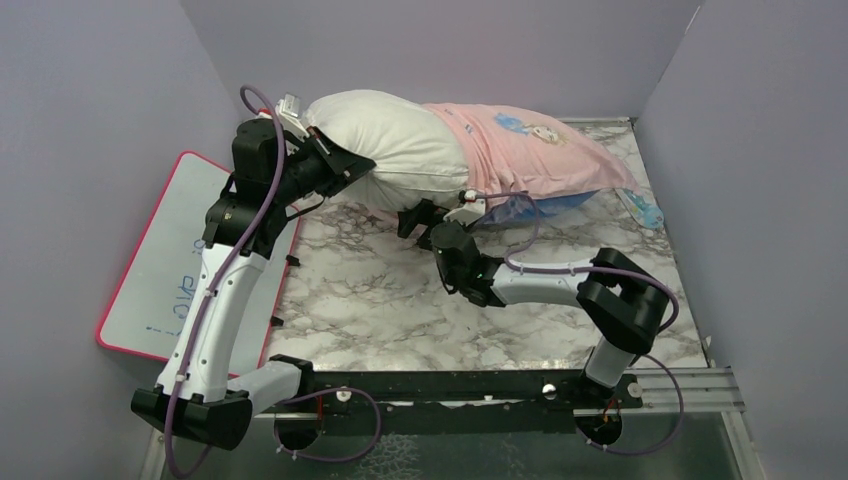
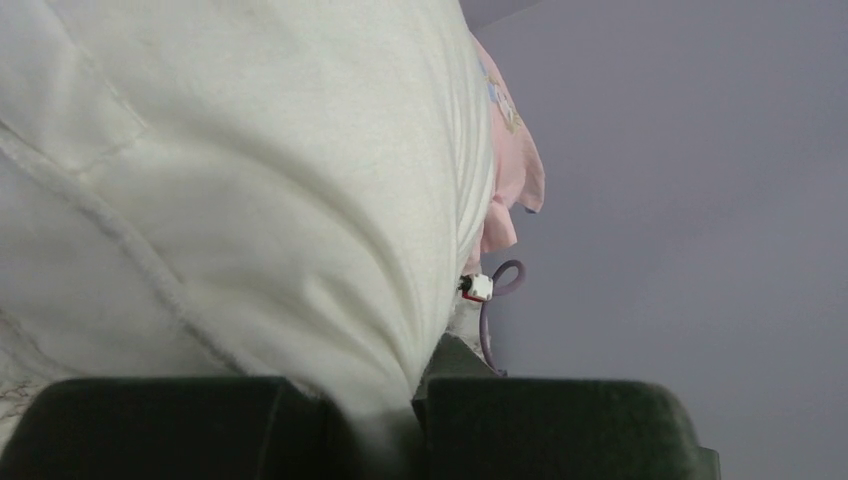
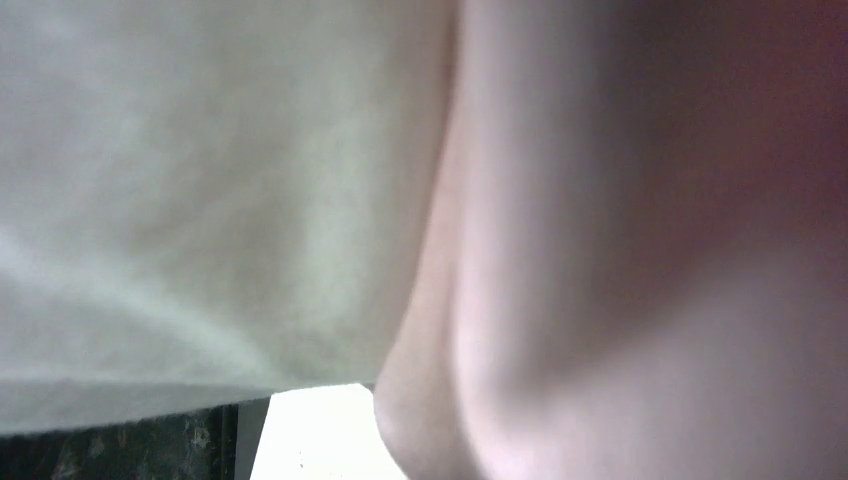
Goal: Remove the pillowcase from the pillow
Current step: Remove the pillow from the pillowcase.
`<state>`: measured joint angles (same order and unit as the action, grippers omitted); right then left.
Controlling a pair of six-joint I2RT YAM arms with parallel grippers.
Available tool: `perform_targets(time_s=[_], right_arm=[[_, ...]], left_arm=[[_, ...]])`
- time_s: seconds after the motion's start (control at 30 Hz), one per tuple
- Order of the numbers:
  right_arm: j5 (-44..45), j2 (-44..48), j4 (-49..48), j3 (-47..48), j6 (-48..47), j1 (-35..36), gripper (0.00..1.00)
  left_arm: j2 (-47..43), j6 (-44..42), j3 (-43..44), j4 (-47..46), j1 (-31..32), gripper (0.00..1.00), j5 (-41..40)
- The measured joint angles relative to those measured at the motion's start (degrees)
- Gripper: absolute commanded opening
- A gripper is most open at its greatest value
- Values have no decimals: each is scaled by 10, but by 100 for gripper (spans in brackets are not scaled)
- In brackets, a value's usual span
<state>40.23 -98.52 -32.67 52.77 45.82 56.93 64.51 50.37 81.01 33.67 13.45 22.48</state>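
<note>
Pillow (image 1: 385,135) along the far edge of the worktop (image 1: 400,300), pillowcase (image 1: 530,150) over its right half (pink side up). Left hand (image 1: 355,165) clenched on the bare end — right hand (image 1: 440,213) released at the hem: best pinch cloth alone, pull rightward.

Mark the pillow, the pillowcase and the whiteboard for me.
pillow (image 1: 388,132), top external view, on its bare white left half.
pillowcase (image 1: 520,155), top external view, on its pink upper side.
whiteboard (image 1: 152,262), top external view, on its white writing surface.
</note>
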Motion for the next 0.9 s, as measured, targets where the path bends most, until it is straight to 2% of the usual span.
perform_targets(time_s=[0.17,0.27,0.37,0.5,0.7,0.8,0.9], right_arm=[[37,-6,5,14,5,0,100],[79,-26,66,54,36,-1,100],[111,-46,167,96,92,-14,100],[150,-49,251,91,121,-45,99],[150,-15,169,-35,0,-75,99],[103,22,137,-66,-68,-83,99],[12,73,143,-68,-122,-87,99]], left_arm=[[-2,4,-5,-12,0,0,0],[-2,4,-8,-11,0,0,-1],[-2,3,-8,-7,0,0,-4],[-1,-1,-8,-1,5,0,-5],[3,-5,-8,21,5,0,-9],[3,-8,-8,24,5,0,-10],[3,-14,-9,22,4,0,-13]])
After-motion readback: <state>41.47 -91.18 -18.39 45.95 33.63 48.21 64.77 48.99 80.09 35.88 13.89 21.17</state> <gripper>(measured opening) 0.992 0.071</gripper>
